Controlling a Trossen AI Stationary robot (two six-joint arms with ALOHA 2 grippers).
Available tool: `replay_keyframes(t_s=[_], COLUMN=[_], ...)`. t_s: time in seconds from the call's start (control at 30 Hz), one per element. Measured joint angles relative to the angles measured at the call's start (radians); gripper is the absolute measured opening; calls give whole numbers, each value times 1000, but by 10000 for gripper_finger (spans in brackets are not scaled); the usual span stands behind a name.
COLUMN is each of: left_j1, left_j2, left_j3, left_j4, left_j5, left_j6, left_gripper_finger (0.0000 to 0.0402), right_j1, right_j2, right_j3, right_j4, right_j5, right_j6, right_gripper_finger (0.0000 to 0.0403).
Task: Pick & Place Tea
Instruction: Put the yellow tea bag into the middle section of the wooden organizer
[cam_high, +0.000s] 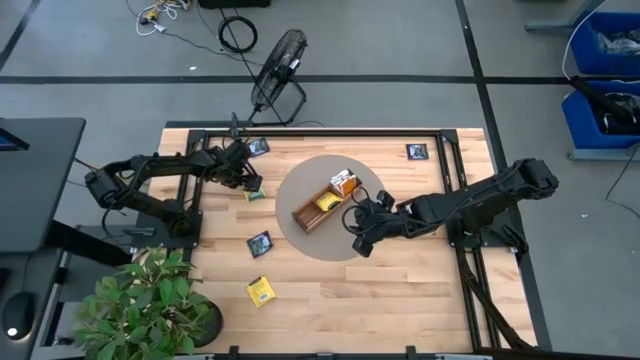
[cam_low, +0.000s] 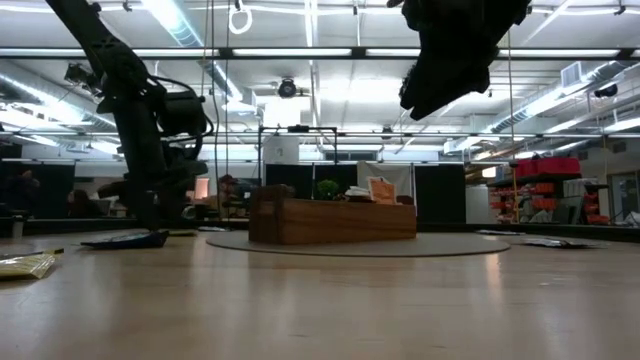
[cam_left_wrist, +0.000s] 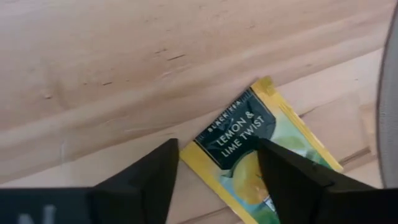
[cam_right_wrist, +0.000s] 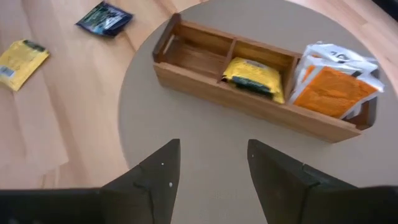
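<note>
High view, left to right: the left gripper (cam_high: 246, 181) is positioned low over the wooden table (cam_high: 400, 290), directly above a yellow-green packet (cam_high: 254, 194) lying just off the rim of the round mat (cam_high: 320, 245). The left wrist view shows this gripper's fingers (cam_left_wrist: 146, 180) spread apart, one beside the corner of that packet (cam_left_wrist: 261, 155) and the other over its middle, which lies flat on the wood and carries a dark label reading "LEMON & LIME TWIST"; contact between fingers and packet cannot be confirmed. A dark navy packet (cam_high: 259, 147) lies near the far edge behind the left gripper, a second navy packet (cam_high: 260, 243) lies nearer the front, and a yellow packet (cam_high: 260, 291) lies closest to the front edge. The wooden tray (cam_high: 312, 213) rests on the mat at a diagonal. Per the right wrist view, one end compartment is bare, the middle compartment holds a yellow packet (cam_right_wrist: 254, 76), and the other end compartment holds orange-and-white packets (cam_right_wrist: 339, 87) standing on edge. The right gripper (cam_high: 360, 228) hovers above the mat just beside the tray, jaws apart and holding nothing. One further navy packet (cam_high: 417, 152) lies near the far edge, well apart from the tray.
</note>
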Motion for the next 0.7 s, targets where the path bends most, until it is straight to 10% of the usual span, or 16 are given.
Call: replay_keyframes(t_s=[0.33, 0.7], left_j1=[-37, -42], left_j2=[5, -64], left_j3=[-2, -6], left_j4=[27, 3], left_j5=[-56, 29], left_j6=[28, 94], left_gripper_finger=[22, 2], right_j1=[-16, -20], right_j2=[0, 0], right_j3=[0, 0], right_j4=[-5, -8], right_j5=[26, 27], right_j6=[-2, 0], right_gripper_finger=[197, 197])
